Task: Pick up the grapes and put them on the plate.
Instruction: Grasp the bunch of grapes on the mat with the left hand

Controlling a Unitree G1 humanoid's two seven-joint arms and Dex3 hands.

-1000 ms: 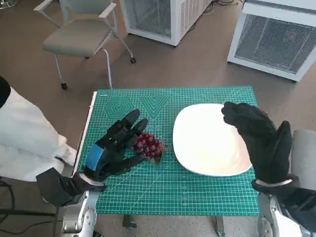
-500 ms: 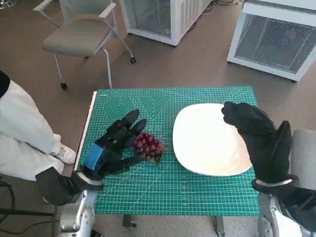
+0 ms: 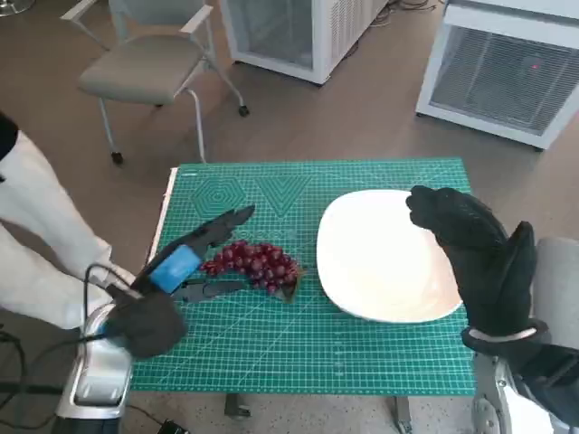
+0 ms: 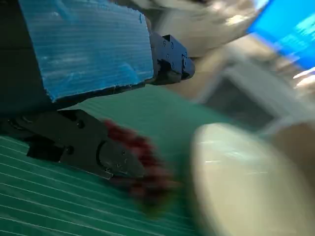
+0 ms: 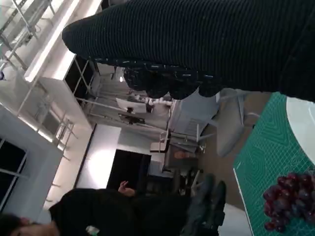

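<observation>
Head view: the left robot hand (image 3: 185, 264) lies spread at the grapes' (image 3: 253, 263) left end, holding nothing. The bunch runs left-right on the green surface (image 3: 362, 362), left of the plate (image 3: 384, 258). The right robot hand (image 3: 475, 249) hovers open over the plate's right rim.

Left wrist view: blurred grapes (image 4: 140, 164) beside black fingers (image 4: 98, 152).

Right wrist view: the glove (image 5: 197, 44) hides its fingers; grapes (image 5: 290, 199) are cut off.

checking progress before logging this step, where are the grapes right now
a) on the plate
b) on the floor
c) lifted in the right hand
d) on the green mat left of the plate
d: the head view shows the grapes lying on the mat beside the plate, with the left hand at them.
</observation>
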